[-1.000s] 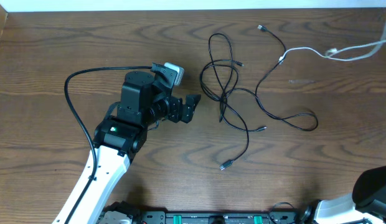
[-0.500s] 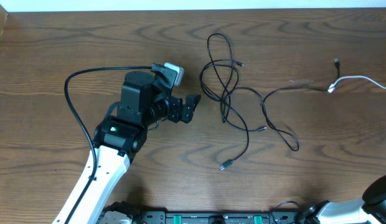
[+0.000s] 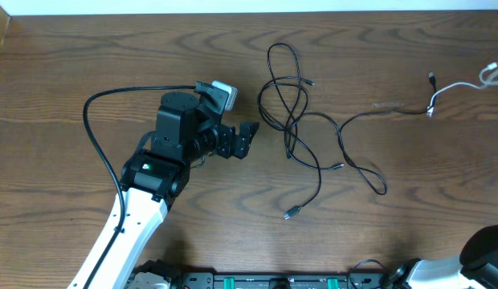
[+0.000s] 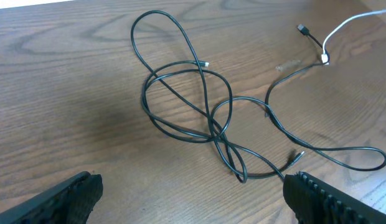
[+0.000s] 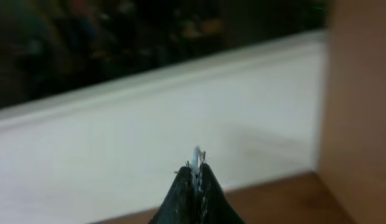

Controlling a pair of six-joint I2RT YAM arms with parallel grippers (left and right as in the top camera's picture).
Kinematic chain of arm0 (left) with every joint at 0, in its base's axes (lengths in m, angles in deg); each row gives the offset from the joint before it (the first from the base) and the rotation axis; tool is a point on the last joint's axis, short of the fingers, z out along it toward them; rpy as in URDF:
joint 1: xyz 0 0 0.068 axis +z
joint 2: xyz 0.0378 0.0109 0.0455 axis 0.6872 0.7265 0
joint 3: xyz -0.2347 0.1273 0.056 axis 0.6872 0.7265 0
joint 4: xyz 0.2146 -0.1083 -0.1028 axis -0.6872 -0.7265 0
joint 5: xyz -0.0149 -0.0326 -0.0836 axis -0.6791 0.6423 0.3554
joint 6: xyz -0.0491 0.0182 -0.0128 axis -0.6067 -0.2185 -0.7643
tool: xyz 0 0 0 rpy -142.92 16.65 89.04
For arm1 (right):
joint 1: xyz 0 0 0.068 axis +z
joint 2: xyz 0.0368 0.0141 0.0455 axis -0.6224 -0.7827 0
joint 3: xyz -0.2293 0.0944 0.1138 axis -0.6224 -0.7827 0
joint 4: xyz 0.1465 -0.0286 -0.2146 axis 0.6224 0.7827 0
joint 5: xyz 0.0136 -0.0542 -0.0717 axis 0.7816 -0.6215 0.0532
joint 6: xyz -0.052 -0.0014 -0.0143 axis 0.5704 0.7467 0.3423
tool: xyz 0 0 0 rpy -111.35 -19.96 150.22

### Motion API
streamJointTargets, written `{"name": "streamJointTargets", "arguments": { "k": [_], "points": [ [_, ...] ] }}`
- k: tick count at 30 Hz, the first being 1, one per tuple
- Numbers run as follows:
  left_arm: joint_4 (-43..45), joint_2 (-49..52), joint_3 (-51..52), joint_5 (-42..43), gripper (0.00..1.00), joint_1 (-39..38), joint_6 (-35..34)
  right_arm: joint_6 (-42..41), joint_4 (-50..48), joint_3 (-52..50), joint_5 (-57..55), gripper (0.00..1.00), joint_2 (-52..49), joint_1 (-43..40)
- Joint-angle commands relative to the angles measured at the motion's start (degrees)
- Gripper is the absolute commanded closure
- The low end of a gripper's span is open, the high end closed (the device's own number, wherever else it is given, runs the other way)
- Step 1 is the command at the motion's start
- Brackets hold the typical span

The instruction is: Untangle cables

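Several thin black cables (image 3: 289, 108) lie looped over one another at the table's middle, also seen in the left wrist view (image 4: 187, 102). One black strand (image 3: 369, 116) runs right to a plug of the white cable (image 3: 456, 86), which leaves the frame at the right edge. My left gripper (image 3: 249, 138) hovers just left of the tangle, open and empty (image 4: 193, 199). My right gripper (image 5: 196, 168) is outside the overhead view; its jaws are shut on a thin pale strand, the white cable (image 5: 197, 155).
The left arm's thick black cable (image 3: 92, 120) arcs over the left half of the table. Part of the right arm (image 3: 483, 247) shows at the bottom right corner. A white strip (image 3: 249, 6) borders the table's far edge.
The white cable has been drawn right, mostly out of the overhead view. The black strand joined to it has stretched out to the right. The left arm has not moved.
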Motion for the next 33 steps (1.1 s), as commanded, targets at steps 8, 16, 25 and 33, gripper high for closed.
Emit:
{"name": "streamJointTargets", "arguments": {
  "k": [8,16,25,33],
  "points": [
    [-0.1,0.2,-1.5,0.7,0.02,0.1,0.3,-20.4,-16.5,0.5,1.8,0.99,1.4,10.8],
    [-0.1,0.2,-1.5,0.7,0.02,0.1,0.3,-16.7,-18.0,0.5,1.6,0.99,1.4,19.0],
    [-0.1,0.2,-1.5,0.7,0.02,0.1,0.3,-4.9,1.2,0.5,-2.7,0.99,0.2,25.3],
    [-0.1,0.2,-1.5,0.7,0.02,0.1,0.3,-0.8,-1.4,0.5,-4.6,0.99,-1.1,30.0]
  ]
}}
